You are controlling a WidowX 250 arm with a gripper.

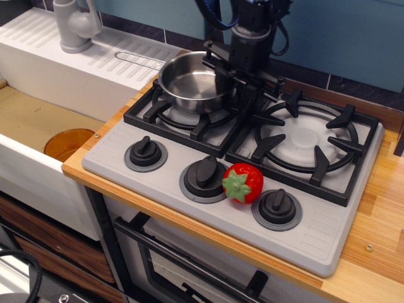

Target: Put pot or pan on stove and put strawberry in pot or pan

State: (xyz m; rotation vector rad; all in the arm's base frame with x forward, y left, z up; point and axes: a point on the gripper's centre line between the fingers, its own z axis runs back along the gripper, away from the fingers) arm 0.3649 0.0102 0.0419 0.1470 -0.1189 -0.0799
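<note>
The shiny steel pan (188, 85) sits on the left rear burner of the grey stove (164, 177), its wire handle pointing left over the white drainboard. My gripper (232, 87) comes down from above at the pan's right rim. One finger is inside the pan and one outside, closed on the rim. The red strawberry (243, 183) with its green cap lies on the stove's front strip, between the middle and right knobs, well in front of the gripper.
The right burner grate (309, 139) is bare. A white drainboard (95, 57) with a grey faucet (74, 25) lies at the left. Below it is a sink (31, 120) holding an orange dish (68, 144). A wooden counter edge (379, 252) runs at the right.
</note>
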